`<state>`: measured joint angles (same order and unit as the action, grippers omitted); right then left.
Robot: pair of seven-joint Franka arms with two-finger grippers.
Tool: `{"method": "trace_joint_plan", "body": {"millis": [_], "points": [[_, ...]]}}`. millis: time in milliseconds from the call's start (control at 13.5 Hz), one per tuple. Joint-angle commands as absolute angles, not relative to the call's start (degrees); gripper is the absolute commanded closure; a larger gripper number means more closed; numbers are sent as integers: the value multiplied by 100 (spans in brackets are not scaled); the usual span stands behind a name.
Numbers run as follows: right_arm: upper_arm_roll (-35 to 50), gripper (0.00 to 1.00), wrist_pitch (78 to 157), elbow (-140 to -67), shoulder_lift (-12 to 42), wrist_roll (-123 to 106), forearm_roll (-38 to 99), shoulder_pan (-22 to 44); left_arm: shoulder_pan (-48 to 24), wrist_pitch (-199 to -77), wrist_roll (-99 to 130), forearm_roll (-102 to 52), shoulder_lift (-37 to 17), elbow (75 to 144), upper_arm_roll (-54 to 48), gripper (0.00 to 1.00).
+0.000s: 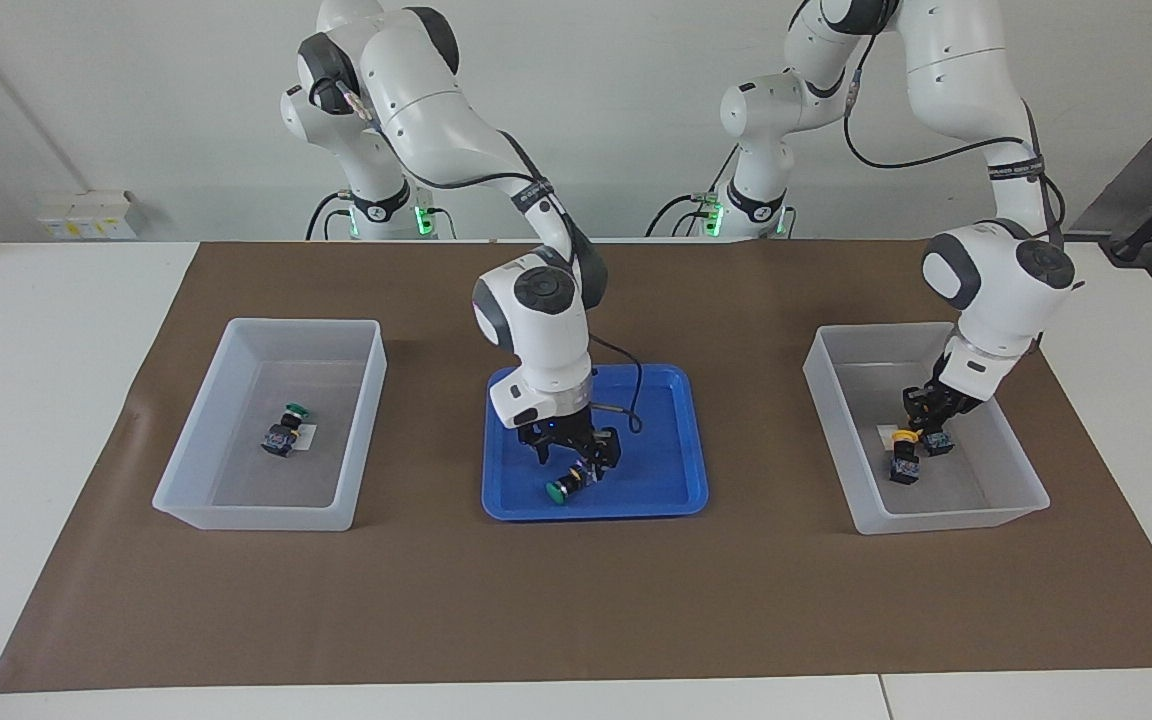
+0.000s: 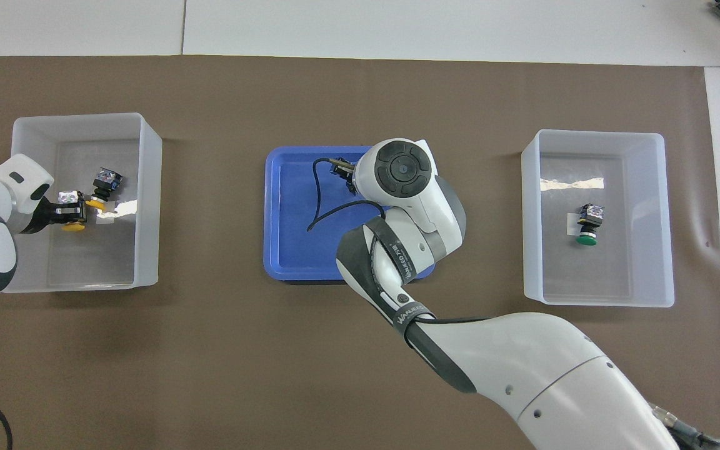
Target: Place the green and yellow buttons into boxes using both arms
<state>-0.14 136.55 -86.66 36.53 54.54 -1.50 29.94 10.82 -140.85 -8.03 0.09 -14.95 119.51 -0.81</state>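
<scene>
My right gripper (image 1: 576, 455) is low over the blue tray (image 1: 661, 480), right at a green button (image 1: 566, 486) that lies tilted there. In the overhead view the wrist hides both. My left gripper (image 1: 928, 418) is down inside the box (image 1: 946, 520) at the left arm's end. It is shut on a yellow button (image 2: 71, 215) just above the floor. A second yellow button (image 1: 903, 455) lies beside it on the floor and also shows in the overhead view (image 2: 102, 189). The box (image 1: 256, 518) at the right arm's end holds one green button (image 1: 285, 430).
The blue tray (image 2: 288, 250) sits on the brown mat between the two boxes (image 2: 85, 117) (image 2: 594, 134). The right arm's black cable (image 2: 317, 200) loops over the tray. White table shows around the mat.
</scene>
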Motion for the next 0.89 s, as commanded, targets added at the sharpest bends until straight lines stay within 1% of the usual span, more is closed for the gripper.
{"method": "trace_joint_plan", "body": {"millis": [0, 148, 444, 593, 667, 741, 815], "points": [[70, 0, 13789, -8762, 3568, 5344, -79, 2918, 1028, -14124, -914, -88, -1485, 11918, -79, 64], [79, 0, 14044, -8850, 3594, 5335, -36, 2909, 1020, -13888, -923, -79, -1503, 11726, -79, 39], [88, 0, 14221, -9017, 3595, 5238, 87, 2892, 844, -13212, -897, -53, -1494, 11260, -79, 36], [79, 0, 14238, -9253, 3534, 5203, 114, 2892, 721, -12529, -879, -53, -1485, 10726, -79, 37], [79, 6, 14247, -9368, 3481, 5116, 114, 2883, 651, -12089, -870, -44, -1494, 10375, -79, 37], [79, 27, 14247, -9421, 3463, 5072, 114, 2883, 607, -11693, -861, -35, -1503, 10014, -79, 37], [79, 60, 14212, -9413, 3463, 5071, 114, 2883, 519, -11359, -861, -9, -1520, 9706, -79, 37]]}}
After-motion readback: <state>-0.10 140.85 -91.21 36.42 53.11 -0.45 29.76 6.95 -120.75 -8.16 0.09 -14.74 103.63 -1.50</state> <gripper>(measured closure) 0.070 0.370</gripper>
